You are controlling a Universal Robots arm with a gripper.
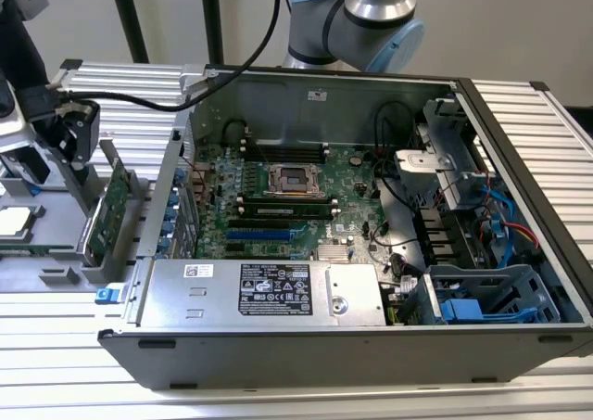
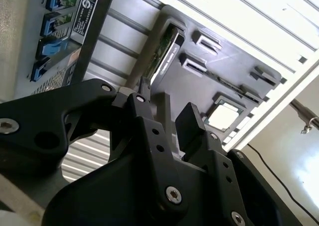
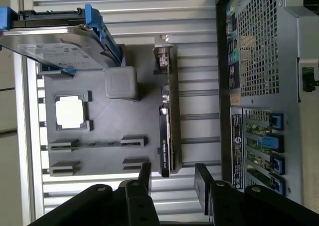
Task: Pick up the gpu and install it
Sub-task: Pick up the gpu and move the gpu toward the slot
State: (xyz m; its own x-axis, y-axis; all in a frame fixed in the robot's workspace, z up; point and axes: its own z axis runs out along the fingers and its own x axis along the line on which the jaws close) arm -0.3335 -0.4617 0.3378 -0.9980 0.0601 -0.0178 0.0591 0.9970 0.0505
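Note:
The gpu [image 1: 113,202] stands on edge in a slot of the grey holder tray [image 1: 56,253], at the exterior view's left, outside the open computer case. Its green board faces the case. In both wrist views it appears as a thin upright card [image 3: 169,121] [image 2: 162,54] with a silver bracket at one end. My gripper [image 1: 76,151] hangs just above the card's near end. It is open, and its two black fingers [image 3: 144,173] stand either side of the card's line in the first wrist view [image 2: 169,118]. They hold nothing and do not touch the card.
The open computer case [image 1: 519,160] holds the large green motherboard [image 1: 287,197] and a silver power supply [image 1: 269,290]. On the tray sit a hard drive with a blue frame [image 3: 60,41] and a square processor chip [image 3: 70,111]. The case's rear panel [image 3: 264,86] stands close beside the card.

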